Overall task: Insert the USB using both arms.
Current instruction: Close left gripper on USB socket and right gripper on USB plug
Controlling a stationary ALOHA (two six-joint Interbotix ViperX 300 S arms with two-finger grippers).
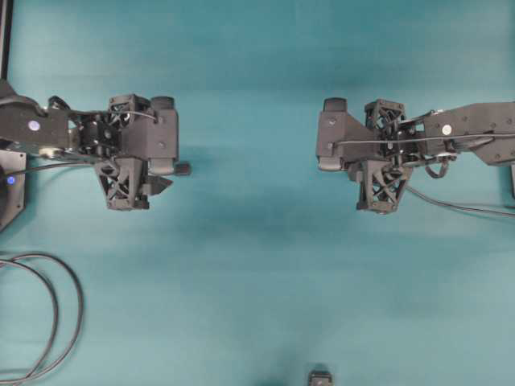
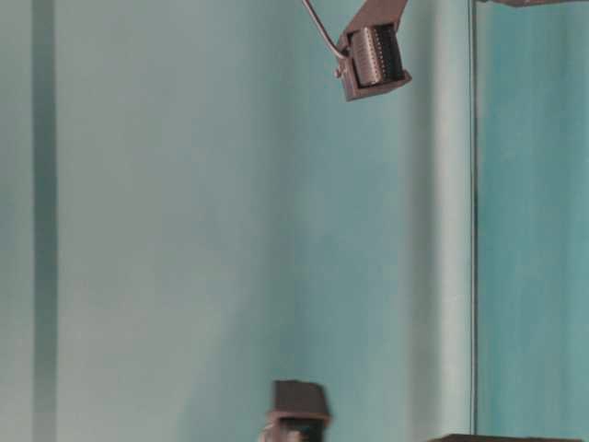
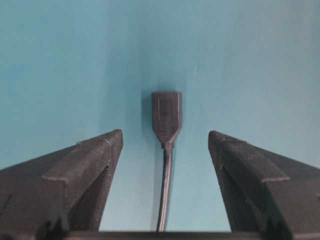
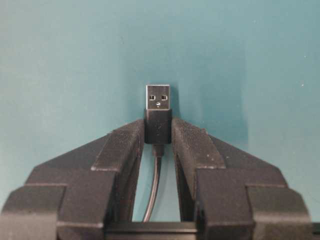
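left wrist | socket (image 3: 166, 116) on cable (image 3: 164, 197) lies between wide-apart jaws, untouched

Even, soft light across the teal counter (image 1: 257, 265); faint diffuse shadows beneath both arms. Wrist views are sharp, while the table-level view is hazy and washed-out.

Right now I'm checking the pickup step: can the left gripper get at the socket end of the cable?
Probably yes. The socket lies centered between the open left gripper fingers, which have not closed on it, and nothing blocks them.
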